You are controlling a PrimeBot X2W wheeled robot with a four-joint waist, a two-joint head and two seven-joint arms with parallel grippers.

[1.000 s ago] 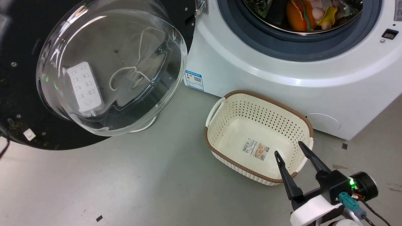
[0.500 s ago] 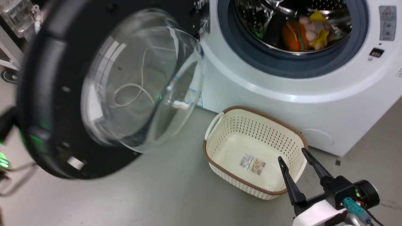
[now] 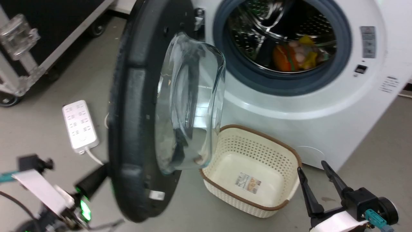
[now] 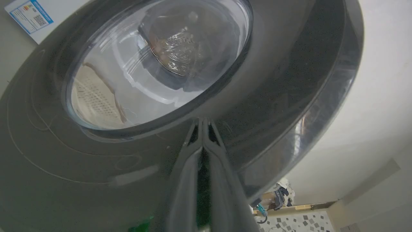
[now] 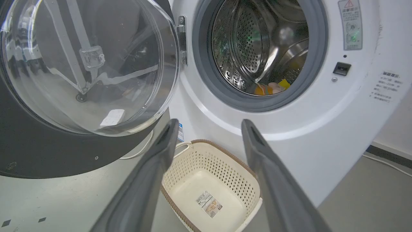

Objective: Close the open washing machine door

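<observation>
The washing machine door (image 3: 128,129) stands about half swung, edge-on in the head view, its clear glass bowl (image 3: 193,106) bulging toward the white machine (image 3: 289,106). The hinge (image 3: 199,19) sits at the left of the grey-ringed drum opening (image 3: 283,45), where coloured toys (image 3: 293,54) lie. My left gripper (image 4: 203,121) is shut, its tips pressed on the door's glossy outer face (image 4: 289,96) just below the window. Its arm (image 3: 42,193) is at lower left, beside the door. My right gripper (image 3: 312,166) hangs open at lower right, beside the basket, holding nothing.
A cream perforated basket (image 3: 257,148) with a brown rim stands on the floor in front of the machine, under the door's swing. A white power strip (image 3: 79,127) and its cable lie left of the door. A black wheeled case (image 3: 19,64) stands at upper left.
The door has swung from wide open toward the machine and now stands edge-on. The head camera has shifted, bringing my left arm into view beside the door. The right gripper stays open.
</observation>
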